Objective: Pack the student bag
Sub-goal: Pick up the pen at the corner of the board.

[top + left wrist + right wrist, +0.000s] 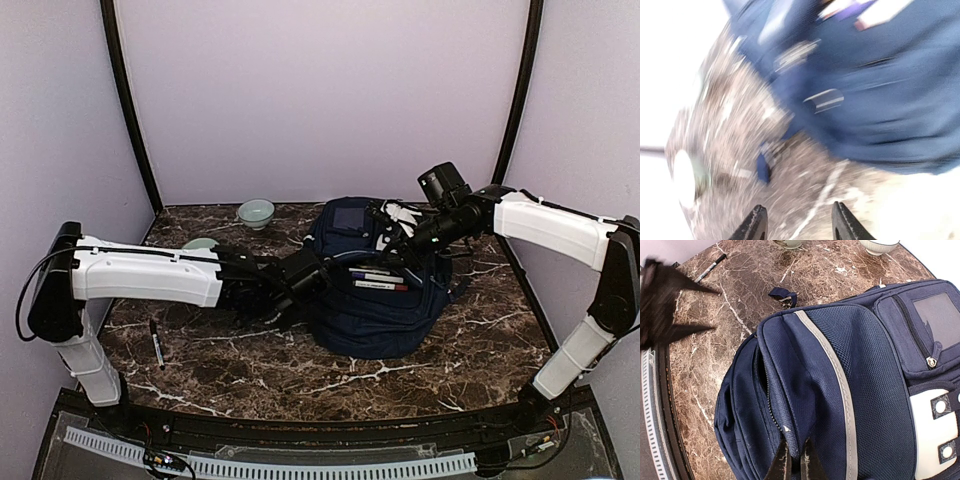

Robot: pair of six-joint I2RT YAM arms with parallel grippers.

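The navy-blue student bag (375, 310) lies in the middle of the table with white stripe trim and a grey-white patch. It fills the right wrist view (850, 370). Its main zip gapes partly open. Markers (378, 280) lie inside it. My right gripper (388, 237) is shut on the fabric edge beside the zip (796, 460). My left gripper (292, 300) is open and empty, close to the bag's left side. Its view is blurred: its fingertips (756, 225) stand apart over the table, with the bag (880, 90) beyond them.
A black pen (157, 343) lies at the front left and also shows in the right wrist view (710, 267). A pale bowl (256, 211) stands at the back; a second bowl (200, 244) is partly hidden by the left arm. A loose strap end (782, 294) lies on the marble.
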